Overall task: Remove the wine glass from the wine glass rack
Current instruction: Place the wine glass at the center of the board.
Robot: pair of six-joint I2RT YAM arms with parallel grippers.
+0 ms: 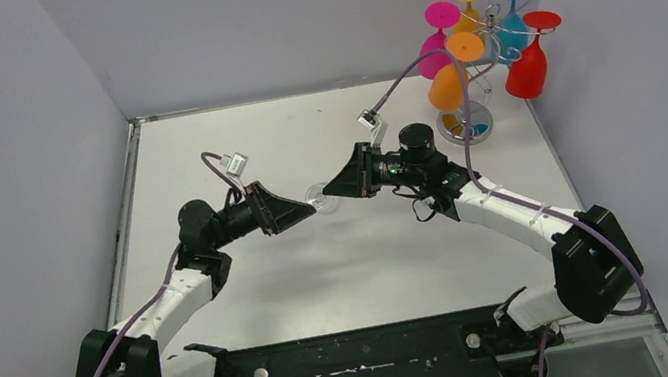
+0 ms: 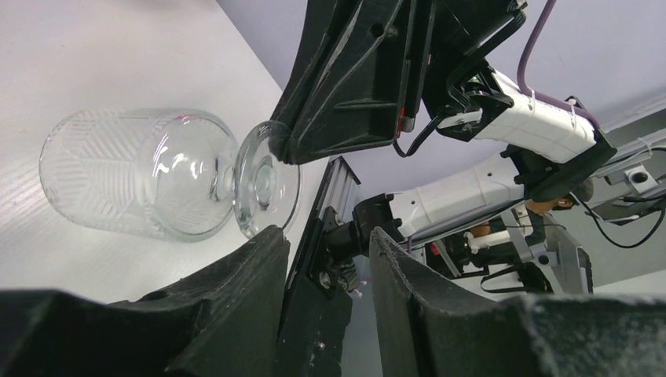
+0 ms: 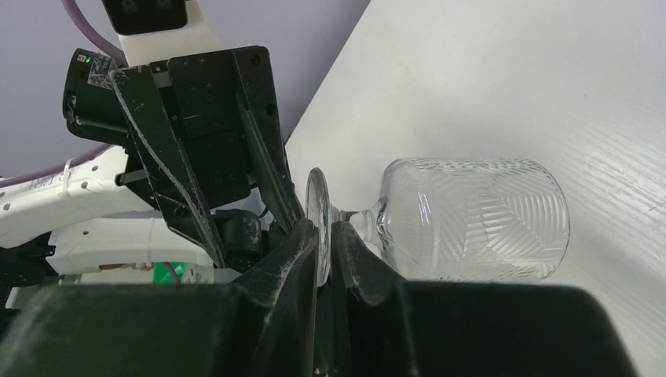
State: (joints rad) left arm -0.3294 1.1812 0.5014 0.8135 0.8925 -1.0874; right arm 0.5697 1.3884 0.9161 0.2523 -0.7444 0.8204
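**Clear wine glass [image 1: 321, 198] off the rack [image 1: 463, 123], held above mid-worktop [image 1: 324, 281].**
Right fingers [image 3: 290, 259] pinch its foot, bowl hanging down. Left fingers [image 2: 243, 275] stand half apart beside it, holding nothing. Likely a handover to the left fingers comes next, then the set-down.

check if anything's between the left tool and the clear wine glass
Nothing visible: the left tool faces the wine glass foot across a bare gap. The right tool pinches that foot's opposite edge.

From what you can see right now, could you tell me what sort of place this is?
Probably a lab robot test cell: a white table boxed in by plain grey walls, a left arm and right arm bolted at its near edge, and a wire rack of coloured glasses in the far right corner.
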